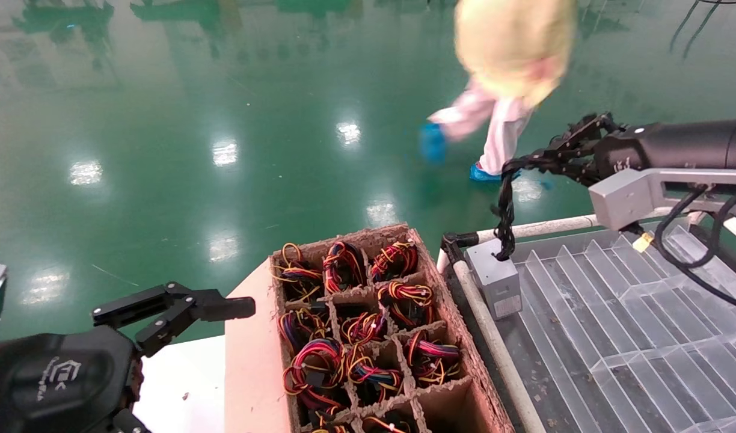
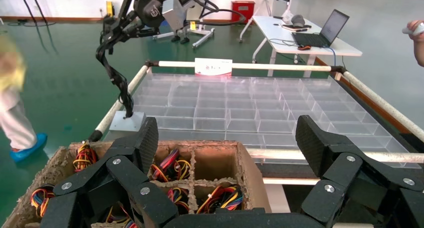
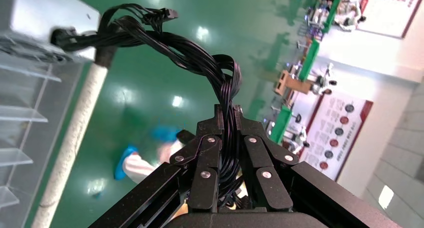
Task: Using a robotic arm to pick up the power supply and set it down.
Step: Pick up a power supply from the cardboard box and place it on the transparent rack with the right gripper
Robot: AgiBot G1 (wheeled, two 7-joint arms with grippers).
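The power supply (image 1: 495,280) sits at the far corner of the clear divided tray (image 1: 620,325). Its black cable (image 1: 505,210) runs up into the right end effector (image 1: 527,161), which pinches it tight. The left end effector (image 1: 236,308) is spread wide near the cardboard box (image 1: 464,373).

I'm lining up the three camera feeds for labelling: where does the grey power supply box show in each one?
Head view: power supply sits at the clear divider tray's far-left corner, beside the white rail.
Left wrist view: small and pale, at the tray corner behind the cardboard crate.
Right wrist view: only a corner, at the picture's edge.
Shared landmark: the black cable bundle running from the box up into the right claw.
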